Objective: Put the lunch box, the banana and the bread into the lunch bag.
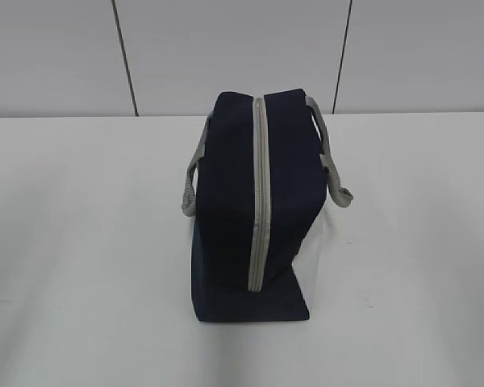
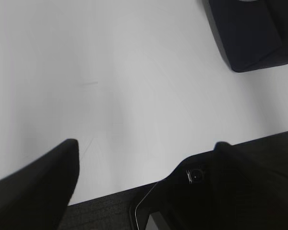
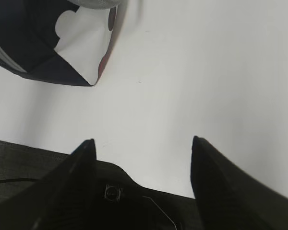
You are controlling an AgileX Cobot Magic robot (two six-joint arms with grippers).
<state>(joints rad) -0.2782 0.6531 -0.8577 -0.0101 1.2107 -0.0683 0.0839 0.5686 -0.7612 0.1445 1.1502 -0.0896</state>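
The lunch bag (image 1: 254,214) is seen standing in the middle of the white table (image 1: 81,242), its grey zipper (image 1: 260,193) run shut along the top ridge and a grey webbing handle (image 1: 195,173) hung down on each side. In the exterior view neither arm is shown.

In the left wrist view the left tool (image 2: 146,148) is held high over bare table near the front edge, its two dark fingers (image 2: 48,182) spread wide with nothing between them. Only a dark navy corner of the bag (image 2: 249,38) is caught at the upper right of that view, well apart from the tool.

In the right wrist view the right tool (image 3: 141,143) is likewise held above the table's front edge, its fingers (image 3: 216,182) set wide apart and empty. The bag (image 3: 43,52) is seen at the upper left, well apart from the tool, with a white side panel (image 3: 84,36) exposed; most of it is cut off by the frame.

The lunch box, the banana and the bread cannot be made out in any view. Whether anything lies inside the closed bag cannot be told. Both wrist views are blurred, and the fingers are cropped by the lower edge.
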